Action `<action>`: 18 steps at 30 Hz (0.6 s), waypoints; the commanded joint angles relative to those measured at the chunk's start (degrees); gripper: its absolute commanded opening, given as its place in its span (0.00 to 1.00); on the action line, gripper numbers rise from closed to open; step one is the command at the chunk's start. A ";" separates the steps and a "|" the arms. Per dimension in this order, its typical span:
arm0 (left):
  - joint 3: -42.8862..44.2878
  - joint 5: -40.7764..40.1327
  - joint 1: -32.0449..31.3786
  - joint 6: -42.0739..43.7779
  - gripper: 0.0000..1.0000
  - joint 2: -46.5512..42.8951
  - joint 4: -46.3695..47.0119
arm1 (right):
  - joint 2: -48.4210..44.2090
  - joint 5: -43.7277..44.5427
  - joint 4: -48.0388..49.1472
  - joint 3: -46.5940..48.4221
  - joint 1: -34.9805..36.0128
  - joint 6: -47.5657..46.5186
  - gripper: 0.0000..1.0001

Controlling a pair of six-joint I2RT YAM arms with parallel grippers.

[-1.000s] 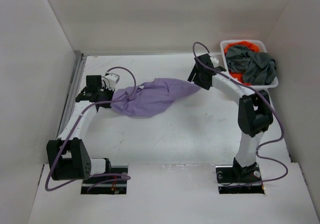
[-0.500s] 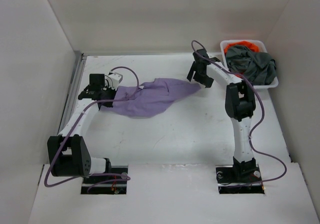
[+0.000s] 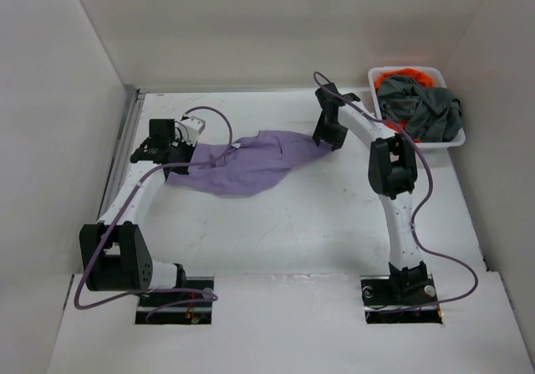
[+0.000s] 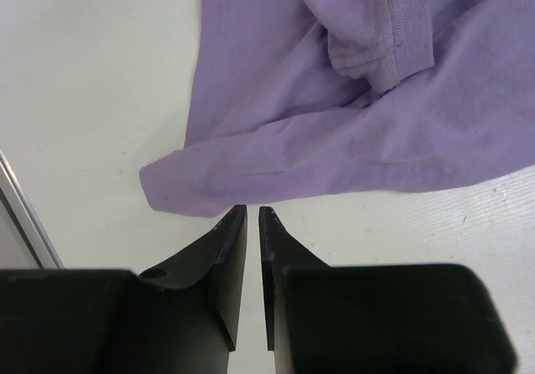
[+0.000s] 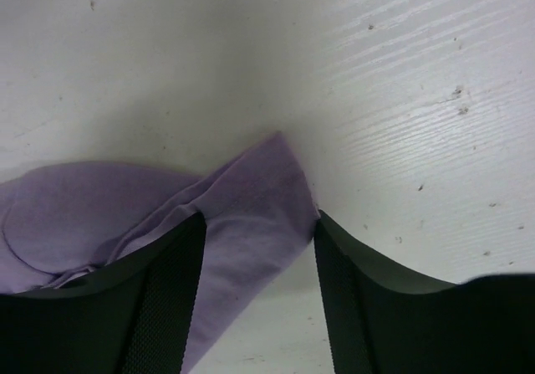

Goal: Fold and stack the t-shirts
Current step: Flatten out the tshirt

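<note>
Lavender t-shirt (image 3: 251,163) stretches left to right, narrowing to its right end.

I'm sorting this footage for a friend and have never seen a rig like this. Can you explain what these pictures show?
Two robot arms are bolted at the near edge of a white table. One picture looks down from above, with the left arm on the left and the right arm on the right. The other two come from small cameras on the wrists, so the dark shapes at the bottom are each arm's own jaws. A lavender shirt lies crumpled between the arms. The left jaws are almost closed on nothing, just short of the shirt's edge. The right jaws stand open astride its opposite corner. A white basket at the far right holds a grey shirt and an orange shirt.
</note>
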 commanded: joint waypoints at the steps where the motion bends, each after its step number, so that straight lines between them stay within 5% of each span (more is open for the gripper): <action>1: 0.43 0.44 0.84 1.22 0.12 -0.96 1.96 | 1.81 -2.10 -3.00 2.74 0.61 0.15 0.57; 7: 0.42 0.35 2.16 1.48 0.12 -1.57 2.14 | 0.50 -4.99 -1.78 0.21 0.09 -0.03 0.01; 18: -3.43 0.18 3.92 3.16 0.20 -3.42 0.47 | -35.33 -9.30 20.89 -43.35 4.38 -1.35 0.00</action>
